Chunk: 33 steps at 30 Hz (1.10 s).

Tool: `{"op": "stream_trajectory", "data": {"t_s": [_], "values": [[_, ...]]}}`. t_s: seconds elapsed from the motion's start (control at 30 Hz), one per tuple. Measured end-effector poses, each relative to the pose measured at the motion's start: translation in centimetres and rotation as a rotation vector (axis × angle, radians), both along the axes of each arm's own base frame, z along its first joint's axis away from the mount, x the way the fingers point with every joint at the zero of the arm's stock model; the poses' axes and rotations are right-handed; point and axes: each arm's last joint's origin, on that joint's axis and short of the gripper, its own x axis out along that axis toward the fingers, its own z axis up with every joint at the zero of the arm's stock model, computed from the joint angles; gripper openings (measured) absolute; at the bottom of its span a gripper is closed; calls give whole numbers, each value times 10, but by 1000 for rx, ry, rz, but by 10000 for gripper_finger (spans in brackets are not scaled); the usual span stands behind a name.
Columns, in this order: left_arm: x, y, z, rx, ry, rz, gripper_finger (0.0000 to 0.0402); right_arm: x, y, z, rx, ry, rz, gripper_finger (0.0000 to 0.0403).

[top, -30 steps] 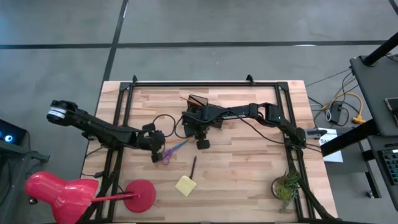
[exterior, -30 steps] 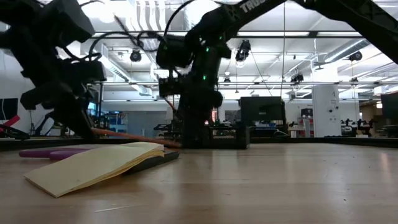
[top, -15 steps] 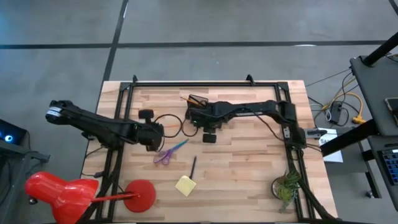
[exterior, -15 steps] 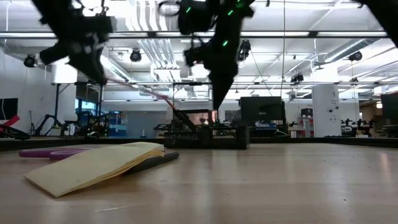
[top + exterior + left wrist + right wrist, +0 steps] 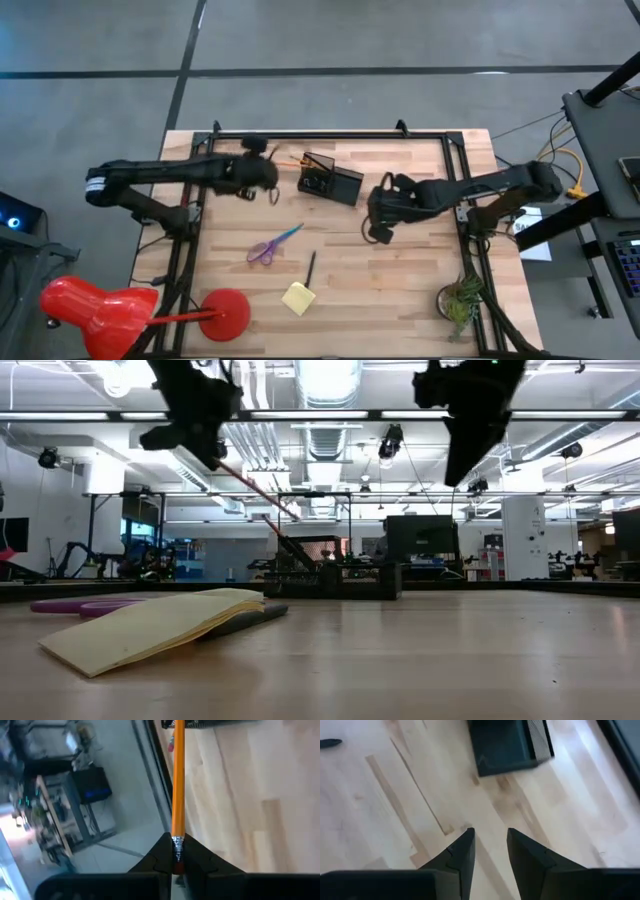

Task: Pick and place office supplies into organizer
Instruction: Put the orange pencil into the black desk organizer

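Open room: the counter (image 5: pixel 400 270) has a wide bare stretch of wood between the organizer (image 5: pixel 331 181) and the plant (image 5: pixel 462 298) at its near right corner.
Edges: a black rail frame runs along the far and side edges; the organizer stands near the far edge, at the middle.
Left gripper (image 5: pixel 262 175): raised above the far left part of the counter, just left of the organizer; its fingers (image 5: pixel 155 857) are pressed together on the eraser end of an orange pencil (image 5: pixel 178 785), which points toward the organizer.
Right gripper (image 5: pixel 378 215): raised right of the organizer, apart from it; its fingers (image 5: pixel 462 852) stand partly apart with nothing between them.
Change: a second ago the right gripper was at the organizer and the left one was low by the scissors; both have since pulled away, the left one carrying the pencil up to the far edge.
Still lying out: purple scissors (image 5: pixel 270 246), a dark pen (image 5: pixel 311 268) and the yellow sticky pad (image 5: pixel 298 298) in the near middle.
Surroundings: a red lamp (image 5: pixel 120 310) at the near left corner; grey floor around; a lit workshop hall behind.
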Motion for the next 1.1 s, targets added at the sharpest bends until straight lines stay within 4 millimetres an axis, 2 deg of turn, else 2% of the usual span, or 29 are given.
{"op": "stream_trajectory", "data": {"t_s": [0.13,0.27,0.43,0.53,0.7,1.1], "values": [[24,26,10,30,130,-47,6,-12,1,0,31,-40,-59,97],[51,49,23,23,187,-99,6,-13,4,-3,14,-44,-68,89],[81,65,21,15,339,-163,6,-13,5,-6,5,-39,-57,78],[94,70,11,-13,423,-188,6,-13,4,-6,-1,-33,-43,72],[109,74,-1,-45,417,-225,6,-13,4,-6,-11,-26,-24,68],[124,76,-26,-134,450,-294,13,-16,3,-14,-30,14,9,68]]}}
